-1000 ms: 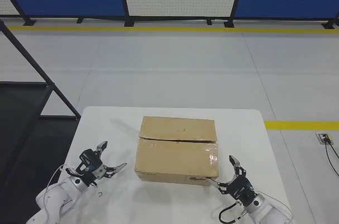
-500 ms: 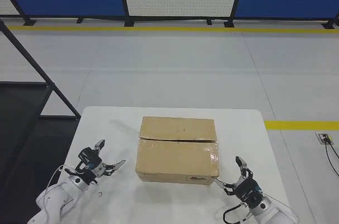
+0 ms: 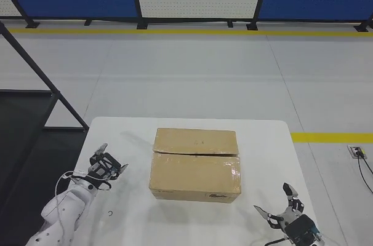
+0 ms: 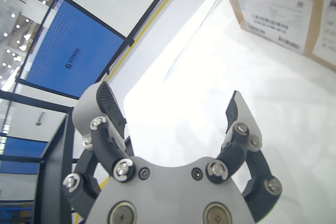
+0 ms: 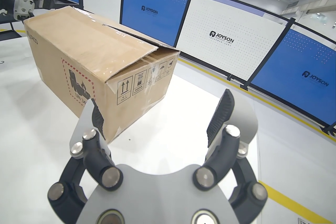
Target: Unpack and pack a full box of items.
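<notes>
Box (image 3: 196,166), brown cardboard, taped, top slightly ajar

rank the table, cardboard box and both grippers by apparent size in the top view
1. table
2. cardboard box
3. left gripper and right gripper: they look about alike, so not ranked

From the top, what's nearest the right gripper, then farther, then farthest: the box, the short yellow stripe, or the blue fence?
1. Box, on the table beside the right gripper.
2. Short yellow stripe, on the floor beyond the table.
3. Blue fence, far across the floor.
</notes>
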